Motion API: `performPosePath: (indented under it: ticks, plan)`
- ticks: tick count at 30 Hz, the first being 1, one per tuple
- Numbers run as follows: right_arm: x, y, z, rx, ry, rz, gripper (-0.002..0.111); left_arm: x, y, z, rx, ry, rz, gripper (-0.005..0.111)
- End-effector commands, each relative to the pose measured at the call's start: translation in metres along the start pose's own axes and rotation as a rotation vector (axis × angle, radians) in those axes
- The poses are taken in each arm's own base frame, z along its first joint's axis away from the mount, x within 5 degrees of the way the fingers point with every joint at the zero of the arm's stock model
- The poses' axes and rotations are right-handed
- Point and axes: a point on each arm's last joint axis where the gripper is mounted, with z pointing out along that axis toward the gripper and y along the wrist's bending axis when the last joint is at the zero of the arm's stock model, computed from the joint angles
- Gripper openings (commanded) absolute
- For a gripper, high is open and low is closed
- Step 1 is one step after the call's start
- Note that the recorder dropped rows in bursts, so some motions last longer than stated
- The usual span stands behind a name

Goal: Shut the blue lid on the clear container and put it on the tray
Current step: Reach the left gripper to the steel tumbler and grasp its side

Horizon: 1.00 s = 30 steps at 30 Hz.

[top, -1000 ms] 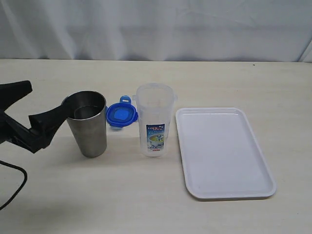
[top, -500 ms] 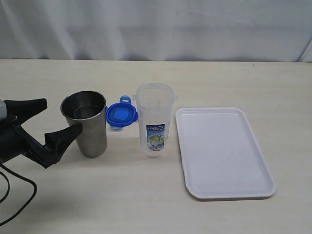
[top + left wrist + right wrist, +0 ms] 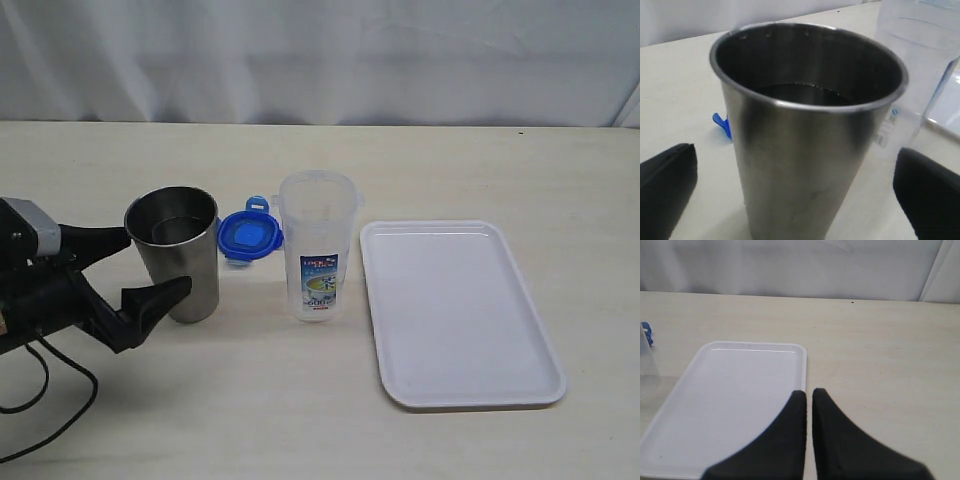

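Flanking tapered steel tumbler | left claw wide, empty | right claw shut, empty

Upright steel tumbler on table

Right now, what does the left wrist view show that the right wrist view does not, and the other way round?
Only the left wrist view: the steel tumbler, framed by the open left hand. Only the right wrist view: the shut right hand. Both: the table, the tray, an edge of the clear container and a bit of the blue lid.
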Motion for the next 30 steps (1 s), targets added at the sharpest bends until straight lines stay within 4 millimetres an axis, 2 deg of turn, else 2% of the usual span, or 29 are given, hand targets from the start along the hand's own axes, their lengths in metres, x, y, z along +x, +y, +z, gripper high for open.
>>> performPosePath:
  ticks: [1, 10, 22, 30]
  plan:
    - [0.001, 0.0, 0.0, 0.004, -0.003, -0.004, 0.005, 0.001, 0.005, 0.009, 0.024, -0.014, 0.004, 0.105]
    - [0.001, 0.0, 0.0, 0.004, -0.003, -0.004, 0.005, 0.009, 0.014, 0.024, 0.065, -0.002, 0.005, 0.105]
    - [0.001, 0.0, 0.0, 0.004, -0.003, -0.004, 0.005, -0.01, 0.012, 0.05, 0.119, -0.068, 0.079, 0.105]
    - [0.001, 0.0, 0.0, 0.004, -0.003, -0.004, 0.005, -0.012, 0.015, 0.052, 0.079, -0.079, 0.064, 0.105]
